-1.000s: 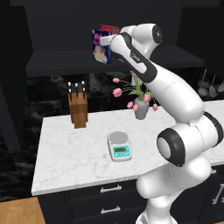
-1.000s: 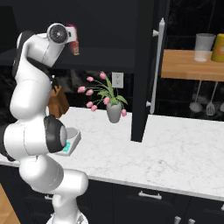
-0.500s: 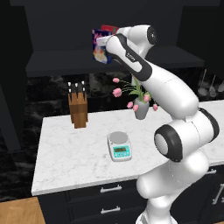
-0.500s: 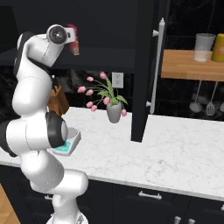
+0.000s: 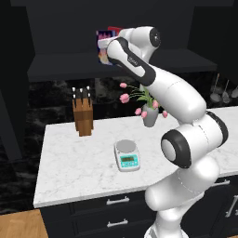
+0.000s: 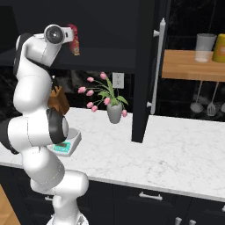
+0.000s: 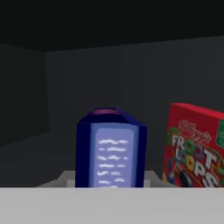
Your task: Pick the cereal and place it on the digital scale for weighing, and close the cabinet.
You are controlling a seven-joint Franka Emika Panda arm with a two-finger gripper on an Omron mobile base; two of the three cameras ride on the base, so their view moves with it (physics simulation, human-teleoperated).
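Observation:
The cereal (image 5: 102, 46) is a dark-blue box standing upright on the shelf of the open black cabinet (image 5: 60, 69). My gripper (image 5: 107, 50) reaches up to it from the right. In the hand view its narrow blue side (image 7: 109, 151) sits dead centre, with a pale finger (image 7: 65, 178) pressed against each flank, so the gripper is shut on it. The digital scale (image 5: 126, 155) lies flat on the white marble counter below, also seen beside the arm (image 6: 66, 144). The cabinet's right door (image 6: 147, 66) stands wide open.
A red cereal box (image 7: 194, 146) stands just right of the blue one on the shelf. On the counter are a knife block (image 5: 83, 118) and a vase of pink tulips (image 5: 149, 116). A wooden shelf (image 6: 193, 63) with containers and hanging utensils lies right of the open door.
The hand has edged a little further toward the blue box on the shelf, and the fingers have closed onto its sides. The box has shifted slightly.

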